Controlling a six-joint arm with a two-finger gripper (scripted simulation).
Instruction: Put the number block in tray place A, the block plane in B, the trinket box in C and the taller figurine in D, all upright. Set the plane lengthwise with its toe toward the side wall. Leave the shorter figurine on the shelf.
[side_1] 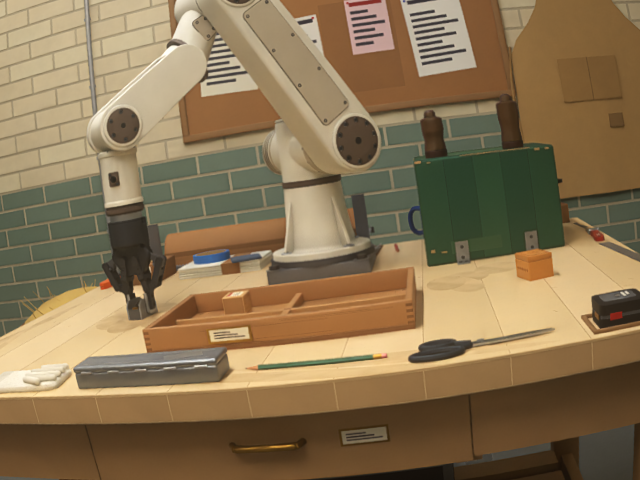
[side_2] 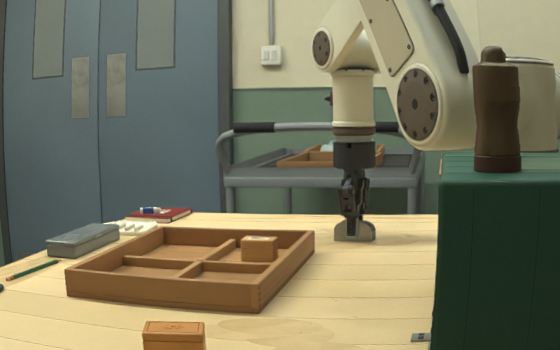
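The grey block plane (side_1: 138,308) (side_2: 354,231) stands on the bench just beyond the left end of the wooden tray (side_1: 289,310) (side_2: 192,266), apart from it. My gripper (side_1: 139,299) (side_2: 354,226) reaches straight down and its fingers are closed on the plane. A number block (side_1: 237,301) (side_2: 258,248) sits upright in one tray compartment. The orange trinket box (side_1: 534,264) (side_2: 173,335) rests on the bench in front of the green shelf (side_1: 488,201) (side_2: 497,250). Two brown figurines (side_1: 433,133) (side_1: 509,121) stand on the shelf top; the second side camera shows one (side_2: 496,112).
The tray's left wall is nearest the plane. A grey metal case (side_1: 151,366) (side_2: 82,239), white gloves (side_1: 35,376), a pencil (side_1: 316,361), and scissors (side_1: 475,345) lie along the front edge. Books and tape (side_1: 222,261) sit behind, beside my base (side_1: 320,258).
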